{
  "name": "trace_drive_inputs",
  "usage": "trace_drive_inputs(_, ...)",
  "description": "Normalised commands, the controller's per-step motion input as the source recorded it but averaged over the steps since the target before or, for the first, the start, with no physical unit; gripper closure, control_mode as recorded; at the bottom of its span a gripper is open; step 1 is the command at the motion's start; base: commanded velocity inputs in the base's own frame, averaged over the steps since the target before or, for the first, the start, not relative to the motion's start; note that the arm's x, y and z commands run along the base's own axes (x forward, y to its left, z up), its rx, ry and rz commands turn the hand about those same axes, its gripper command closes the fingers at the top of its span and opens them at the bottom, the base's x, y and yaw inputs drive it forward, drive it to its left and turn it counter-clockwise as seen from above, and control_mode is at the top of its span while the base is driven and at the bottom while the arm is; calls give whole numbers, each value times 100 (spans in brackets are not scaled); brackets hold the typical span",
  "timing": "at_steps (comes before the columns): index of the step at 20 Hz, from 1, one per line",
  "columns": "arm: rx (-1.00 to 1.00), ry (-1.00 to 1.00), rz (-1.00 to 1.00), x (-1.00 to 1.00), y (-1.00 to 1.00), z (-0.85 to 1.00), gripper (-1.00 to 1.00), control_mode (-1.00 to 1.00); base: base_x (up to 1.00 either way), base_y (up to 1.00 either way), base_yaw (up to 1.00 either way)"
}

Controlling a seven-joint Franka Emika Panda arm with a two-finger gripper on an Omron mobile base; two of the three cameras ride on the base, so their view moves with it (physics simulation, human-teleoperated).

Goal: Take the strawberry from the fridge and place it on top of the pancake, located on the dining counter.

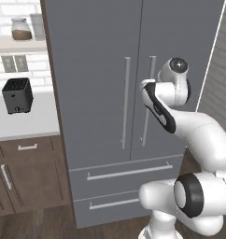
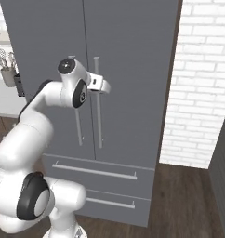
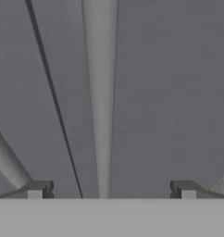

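the jaws (image 3: 111, 193) stand wide apart and hold nothing; in the hand view the two dark fingertips (image 3: 39, 189) rise at the bottom on either side of a silver bar handle (image 3: 101, 92) that runs up between them, neither tip touching it. a dark seam lies just left of that handle, and a second handle crosses the lower left corner of the hand view.

in the left base view the white arm (image 1: 199, 140) rises from the lower right and bends toward the fridge (image 1: 96, 70), its hand up against the right door's handle (image 1: 149, 100). the right base view shows the hand (image 2: 99, 85) at the same handle (image 2: 98, 111), at about the upper third of the bar.

the fridge is shut: both upper doors closed, the two drawers below closed too, each with its long bar. the strawberry cannot be seen with the doors shut.

left of the fridge a white counter (image 1: 26, 123) over brown cabinets carries a black toaster (image 1: 17, 94); above it a shelf holds a glass jar (image 1: 21, 29). a white brick wall (image 2: 198, 93) stands to the right of the fridge, over a dark wood floor (image 2: 184, 204).
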Motion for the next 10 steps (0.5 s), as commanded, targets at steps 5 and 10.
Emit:
trace_drive_inputs(5,0,-14,0,43,0,-11,-100,-100,0,0,0)
trace_drive_inputs(10,0,-1,0,50,0,-2,-100,-100,0,0,0)
